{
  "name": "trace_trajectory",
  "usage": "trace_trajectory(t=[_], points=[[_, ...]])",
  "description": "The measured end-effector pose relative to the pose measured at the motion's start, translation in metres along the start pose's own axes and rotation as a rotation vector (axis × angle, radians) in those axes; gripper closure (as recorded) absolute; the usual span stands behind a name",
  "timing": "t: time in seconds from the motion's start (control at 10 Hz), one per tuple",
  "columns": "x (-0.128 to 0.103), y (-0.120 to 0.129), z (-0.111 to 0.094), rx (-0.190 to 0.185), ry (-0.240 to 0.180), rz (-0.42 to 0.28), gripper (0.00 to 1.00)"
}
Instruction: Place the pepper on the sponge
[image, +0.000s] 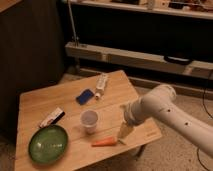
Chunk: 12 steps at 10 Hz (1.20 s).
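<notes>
The pepper (105, 142) lies flat on the wooden table (45, 100) near its front edge, with its long axis roughly left to right in the camera view and its paler end towards the right. By that paler end in the camera view we see the gripper (125, 131), pointing downward at the tabletop. We cannot tell whether it touches the pepper, but it is spread. The pepper is not lifted. The white arm (165, 107) reaches in from the right.

Directly behind the pepper stands a pale cup (89, 120), upright and near but apart from it. The blue sponge (85, 96) lies farther back, well apart from the pepper, with the cup between them. A white bottle (101, 85) lies on its side just right of the sponge. To the left we note a white-and-black packet (52, 117) and, at the front left corner, a green plate (47, 145).
</notes>
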Motion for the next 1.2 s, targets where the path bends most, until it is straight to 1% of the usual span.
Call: trace_trajectory(t=[0.1,0.2,0.3,0.4,0.5,0.7,0.8,1.0,1.1,1.2], points=[[-0.01,-0.013,0.027,-0.011,-0.018,-0.005,0.2],[-0.016,-0.021,0.045,-0.017,-0.024,-0.012,0.2],[-0.021,-0.028,0.065,-0.029,-0.029,-0.027,0.2],[-0.022,-0.035,0.083,-0.036,-0.024,-0.045,0.2],[-0.021,-0.039,0.097,-0.041,-0.011,-0.063,0.2],[-0.022,-0.04,0.111,-0.043,0.014,-0.078,0.2],[-0.019,-0.038,0.117,-0.041,0.03,-0.089,0.22],[-0.012,-0.034,0.123,-0.008,0.085,-0.071,0.38],[-0.01,-0.03,0.125,0.017,0.119,-0.053,0.51],[-0.009,-0.028,0.128,0.04,0.14,-0.04,0.62]])
